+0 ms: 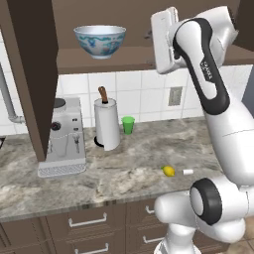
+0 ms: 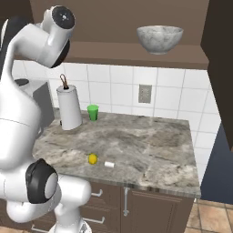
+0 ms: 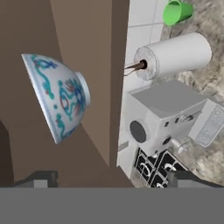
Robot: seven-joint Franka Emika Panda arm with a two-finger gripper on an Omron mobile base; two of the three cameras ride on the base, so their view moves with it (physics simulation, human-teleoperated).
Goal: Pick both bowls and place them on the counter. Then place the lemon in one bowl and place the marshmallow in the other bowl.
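1. Bowls first: the blue-patterned bowl (image 1: 99, 41) sits upright on the cabinet shelf (image 1: 99, 62) above the counter (image 1: 124, 168), and the marbled bowl (image 2: 159, 39) stands on the same shelf, well apart to the right.
2. My gripper (image 3: 113, 178) is raised to shelf height with its jaws spread wide and nothing between them. In the hand view the patterned bowl lies ahead and off to one side of my fingertips (image 3: 41, 178), not touching them.
3. I judge I am on the opening step: reaching for the patterned bowl, with neither bowl yet on the counter.
4. Next I need to line the open jaws up with the bowl's rim, one finger inside and one outside, then close and lift clear of the shelf edge.
5. The lemon (image 1: 168, 171) and the marshmallow (image 1: 188, 171) lie just beside each other near the counter's front edge, waiting for later.
6. The paper towel roll (image 1: 107, 124), green cup (image 1: 128, 124) and coffee machine (image 1: 64, 139) stand toward the back, so I should set the bowl on bare stone in front.
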